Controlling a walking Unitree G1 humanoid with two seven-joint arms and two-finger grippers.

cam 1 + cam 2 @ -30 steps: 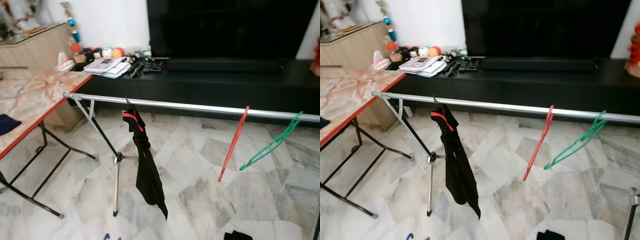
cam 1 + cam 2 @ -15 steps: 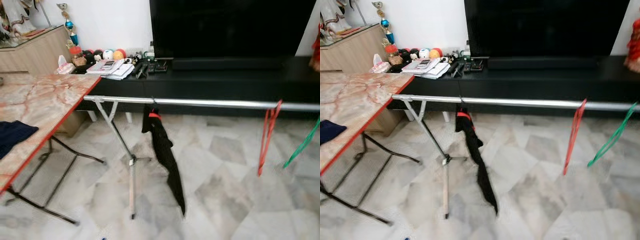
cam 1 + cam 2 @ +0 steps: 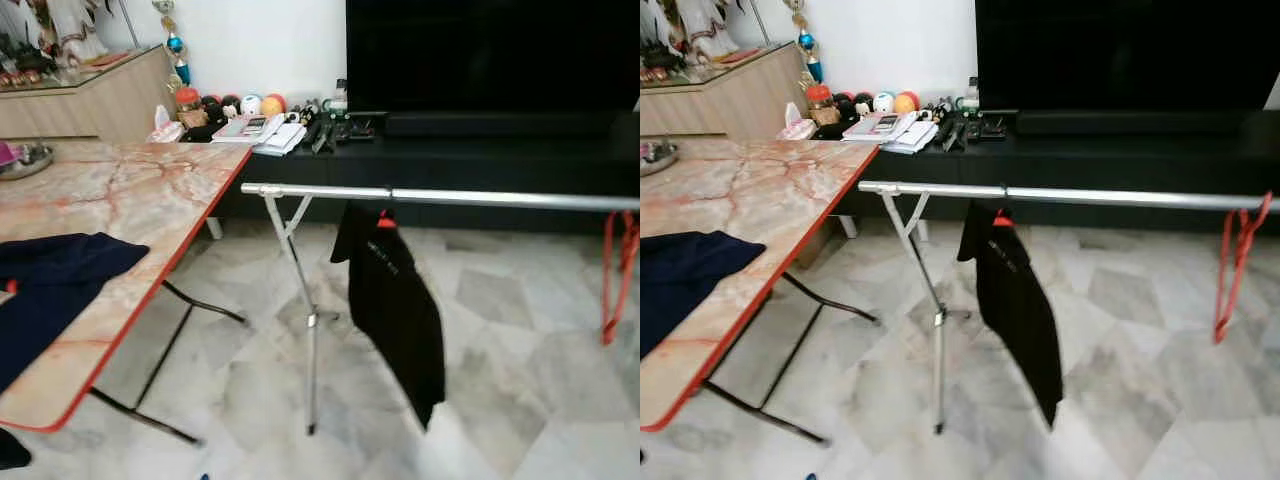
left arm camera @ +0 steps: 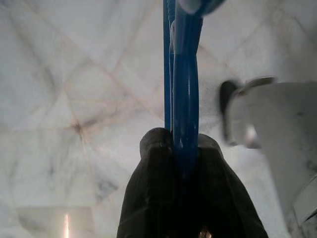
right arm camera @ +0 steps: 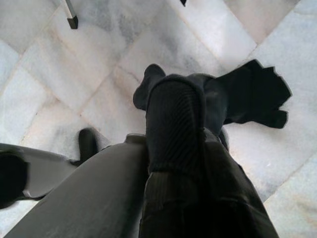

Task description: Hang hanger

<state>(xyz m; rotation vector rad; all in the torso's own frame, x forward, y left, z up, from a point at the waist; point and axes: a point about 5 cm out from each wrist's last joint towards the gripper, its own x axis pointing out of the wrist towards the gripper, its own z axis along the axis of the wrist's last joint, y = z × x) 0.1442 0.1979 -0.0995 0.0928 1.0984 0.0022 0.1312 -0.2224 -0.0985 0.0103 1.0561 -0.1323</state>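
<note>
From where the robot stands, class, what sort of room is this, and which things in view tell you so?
Most likely a home living room: a large black television on a low black cabinet, a marble-topped folding table, and a metal clothes rail holding a black garment over a marble floor.

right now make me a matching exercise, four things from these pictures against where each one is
Things:
1. blue hanger
2. black garment
3. red hanger
4. dark blue cloth

Places:
A. lying on the marble-top table
B. hanging on the metal rail, near its stand
C. clamped in the left gripper
D. hanging on the rail, far towards the robot's right

Pairs: 1-C, 2-B, 3-D, 4-A
</note>
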